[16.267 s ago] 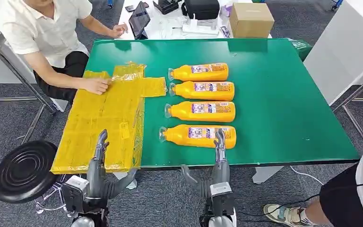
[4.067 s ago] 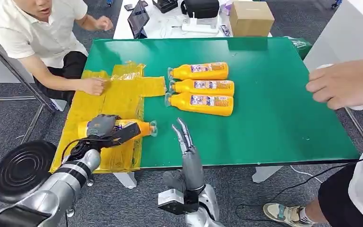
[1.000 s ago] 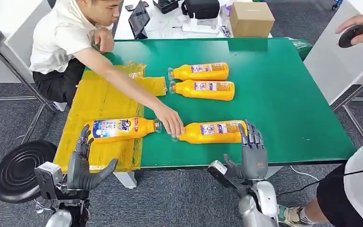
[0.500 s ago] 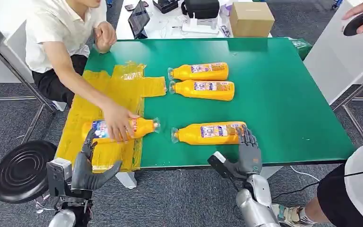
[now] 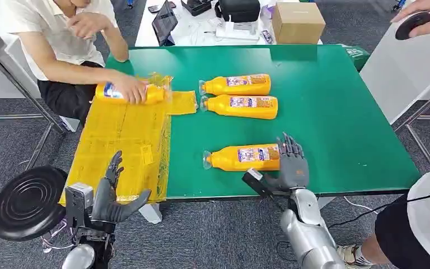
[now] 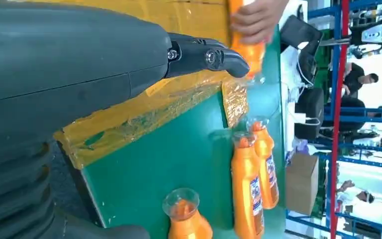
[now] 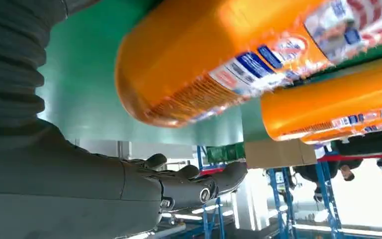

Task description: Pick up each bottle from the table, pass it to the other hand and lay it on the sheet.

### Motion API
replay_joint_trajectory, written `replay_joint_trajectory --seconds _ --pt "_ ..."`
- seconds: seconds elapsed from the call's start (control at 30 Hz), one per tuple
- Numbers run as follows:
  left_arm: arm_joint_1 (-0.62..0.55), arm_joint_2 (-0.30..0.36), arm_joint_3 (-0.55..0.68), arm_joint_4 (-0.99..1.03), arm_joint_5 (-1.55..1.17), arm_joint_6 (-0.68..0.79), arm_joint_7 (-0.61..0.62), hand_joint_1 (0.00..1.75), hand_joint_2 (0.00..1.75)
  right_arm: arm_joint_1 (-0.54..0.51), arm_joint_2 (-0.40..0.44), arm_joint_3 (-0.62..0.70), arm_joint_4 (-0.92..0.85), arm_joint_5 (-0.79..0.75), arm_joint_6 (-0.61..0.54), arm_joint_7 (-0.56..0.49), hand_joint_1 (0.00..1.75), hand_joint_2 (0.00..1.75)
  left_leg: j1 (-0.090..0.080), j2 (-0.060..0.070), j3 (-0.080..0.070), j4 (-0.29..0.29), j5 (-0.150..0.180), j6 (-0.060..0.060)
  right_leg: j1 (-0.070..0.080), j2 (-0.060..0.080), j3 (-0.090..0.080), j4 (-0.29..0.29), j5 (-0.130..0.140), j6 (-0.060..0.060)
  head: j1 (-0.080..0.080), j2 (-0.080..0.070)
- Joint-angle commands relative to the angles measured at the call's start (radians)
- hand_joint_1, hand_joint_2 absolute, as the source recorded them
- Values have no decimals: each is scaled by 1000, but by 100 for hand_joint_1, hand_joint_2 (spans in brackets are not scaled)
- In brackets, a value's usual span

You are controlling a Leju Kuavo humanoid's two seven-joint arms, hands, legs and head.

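Nearest bottle (image 5: 242, 157): you'll see it lying on its side near the green table's (image 5: 336, 123) front edge.
Right hand (image 5: 291, 165): fingers spread at that bottle's base, holding nothing.
Left hand (image 5: 109, 193): open, empty, over the yellow sheet's near edge.
Other bottles: two (image 5: 238, 85) (image 5: 241, 106) lie side by side farther back; a person's hand (image 5: 130, 88) holds a fourth (image 5: 148, 94) on the sheet's far end.
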Motion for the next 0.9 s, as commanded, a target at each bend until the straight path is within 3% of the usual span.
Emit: replay_joint_trajectory --seconds 0.03,0.13,0.33,0.9 --pt "-44 20 -31 73 2 -6 8 0 175 -83 -27 70 122 0 1 11 0 175 0 1 4 -1 -1 -1 0 0 3 0 -1 -2 0 0" --pt "-54 17 -42 91 2 -12 24 0 175 -146 -32 93 258 -54 33 41 0 175 0 1 2 -1 0 0 0 0 1 0 0 -1 0 0" --pt "-84 32 -65 124 95 -85 62 0 175 -195 -49 118 356 -119 139 26 0 175 -1 0 2 -1 0 0 0 -1 2 0 0 -1 0 0" --pt "-124 32 -83 155 133 -91 79 0 175 -208 -54 171 392 -89 174 53 0 175 0 -1 6 -1 1 -1 0 -2 6 -1 0 -1 0 0"
